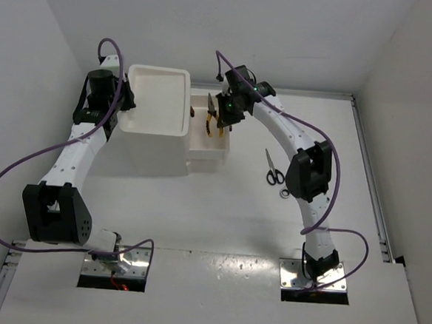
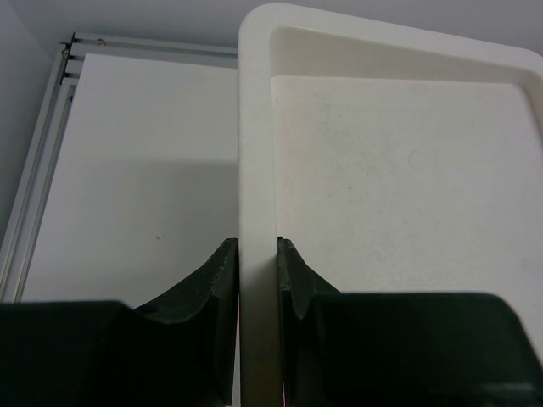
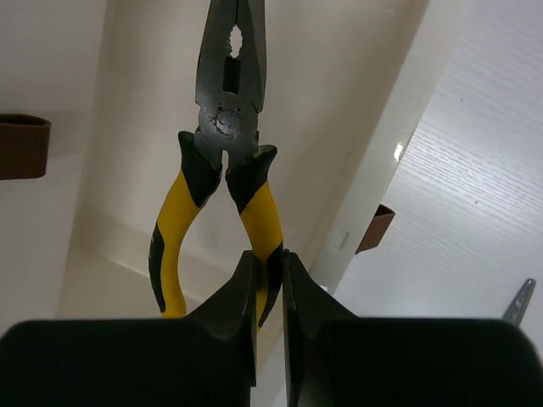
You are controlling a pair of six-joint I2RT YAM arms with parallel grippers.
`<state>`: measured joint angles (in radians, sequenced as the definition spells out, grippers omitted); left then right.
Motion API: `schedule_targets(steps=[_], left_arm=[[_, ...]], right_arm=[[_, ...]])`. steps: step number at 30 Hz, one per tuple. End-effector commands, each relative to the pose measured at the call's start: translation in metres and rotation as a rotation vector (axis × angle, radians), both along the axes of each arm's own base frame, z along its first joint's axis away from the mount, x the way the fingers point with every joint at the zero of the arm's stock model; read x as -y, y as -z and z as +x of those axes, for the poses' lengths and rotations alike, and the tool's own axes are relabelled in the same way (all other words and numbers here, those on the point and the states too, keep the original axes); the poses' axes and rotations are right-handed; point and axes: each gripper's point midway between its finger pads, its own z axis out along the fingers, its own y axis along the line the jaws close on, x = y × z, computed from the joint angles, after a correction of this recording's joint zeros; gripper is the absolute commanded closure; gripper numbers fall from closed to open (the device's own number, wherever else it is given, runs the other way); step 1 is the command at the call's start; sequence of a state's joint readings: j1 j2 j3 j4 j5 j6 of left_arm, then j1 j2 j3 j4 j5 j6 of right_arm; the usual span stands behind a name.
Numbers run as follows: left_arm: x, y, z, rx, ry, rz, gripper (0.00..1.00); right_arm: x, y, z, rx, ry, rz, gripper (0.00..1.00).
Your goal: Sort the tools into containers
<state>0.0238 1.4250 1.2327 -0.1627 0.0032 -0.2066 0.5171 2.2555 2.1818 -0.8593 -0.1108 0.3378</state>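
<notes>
My right gripper [image 3: 269, 263] is shut on one handle of the yellow-handled pliers [image 3: 225, 161], which point toward the back over the open white drawer [image 3: 153, 195]. In the top view the same gripper [image 1: 218, 116] holds the pliers [image 1: 221, 129] above that drawer [image 1: 206, 148], which is pulled out from the right side of the tall white box. My left gripper [image 2: 258, 250] is shut on the left rim [image 2: 257, 170] of the box's shallow top tray [image 1: 156, 121]. Black-handled scissors [image 1: 274, 170] lie on the table to the right, under my right arm.
Dark red drawer handles [image 3: 21, 146] [image 3: 376, 229] show beside the pliers. A slim silver tool tip [image 3: 519, 301] pokes in at the right edge of the right wrist view. White walls enclose the table on three sides.
</notes>
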Motion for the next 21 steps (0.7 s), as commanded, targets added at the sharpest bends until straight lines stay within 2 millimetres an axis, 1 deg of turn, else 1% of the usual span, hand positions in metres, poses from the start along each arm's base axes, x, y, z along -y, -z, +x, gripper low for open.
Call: schedule_targets(steps=[1,3,4,5,7,8,9,10,11,12,13,14,15,16,17,18,19,20,21], left_arm=[[0.017,0.092,-0.031,-0.289,0.039,-0.074,1.0],[0.017,0.095,-0.031,-0.298,0.038,-0.075,1.0],[0.017,0.095,-0.031,-0.299,0.038,-0.075,1.0],[0.017,0.095,-0.031,-0.299,0.038,-0.075,1.0],[0.017,0.095,-0.031,-0.299,0.038,-0.075,1.0],[0.017,0.095,-0.031,-0.299,0.038,-0.075,1.0],[0.017,0.099,-0.03,-0.308,0.038,-0.075,1.0],[0.017,0.099,-0.03,-0.308,0.038,-0.075,1.0],[0.017,0.099,-0.03,-0.308,0.038,-0.075,1.0],[0.017,0.099,-0.03,-0.308,0.038,-0.075,1.0],[0.017,0.099,-0.03,-0.308,0.038,-0.075,1.0],[0.017,0.095,-0.031,-0.299,0.038,-0.075,1.0],[0.017,0.095,-0.031,-0.299,0.038,-0.075,1.0],[0.017,0.095,-0.031,-0.298,0.043,-0.067,1.0],[0.018,0.095,-0.031,-0.298,0.051,-0.071,1.0],[0.018,0.099,-0.033,-0.308,0.051,-0.071,1.0],[0.021,0.099,-0.033,-0.308,0.063,-0.078,1.0],[0.022,0.099,-0.033,-0.308,0.071,-0.083,1.0],[0.022,0.099,-0.033,-0.308,0.071,-0.083,1.0]], right_arm=[[-0.018,-0.033,0.007,0.064,-0.01,0.082,0.9],[-0.021,-0.033,0.004,0.052,-0.028,0.102,0.84],[-0.025,-0.04,0.003,0.06,-0.041,0.124,0.81],[-0.029,-0.042,-0.001,0.041,-0.054,0.151,0.73],[-0.032,-0.065,-0.004,0.075,-0.072,0.19,0.58],[-0.03,-0.075,-0.003,0.09,-0.076,0.214,0.47],[-0.026,-0.089,-0.003,0.109,-0.076,0.232,0.44],[-0.023,-0.089,-0.001,0.106,-0.073,0.237,0.44],[-0.02,-0.094,-0.003,0.103,-0.083,0.263,0.44],[-0.013,-0.113,-0.005,0.119,-0.081,0.302,0.48],[-0.005,-0.108,-0.009,0.083,-0.079,0.329,0.5],[0.015,-0.131,-0.006,0.095,-0.1,0.431,0.52],[0.028,-0.116,-0.01,0.025,-0.092,0.478,0.53],[0.04,-0.115,-0.011,-0.017,-0.093,0.553,0.53],[0.064,-0.126,-0.001,-0.017,-0.131,0.7,0.53],[0.076,-0.101,-0.007,-0.117,-0.103,0.776,0.57],[0.093,-0.107,-0.013,-0.232,-0.065,0.907,0.59],[0.099,-0.086,-0.011,-0.233,-0.059,0.953,0.6],[0.102,-0.082,-0.013,-0.303,-0.005,1.012,0.62]])
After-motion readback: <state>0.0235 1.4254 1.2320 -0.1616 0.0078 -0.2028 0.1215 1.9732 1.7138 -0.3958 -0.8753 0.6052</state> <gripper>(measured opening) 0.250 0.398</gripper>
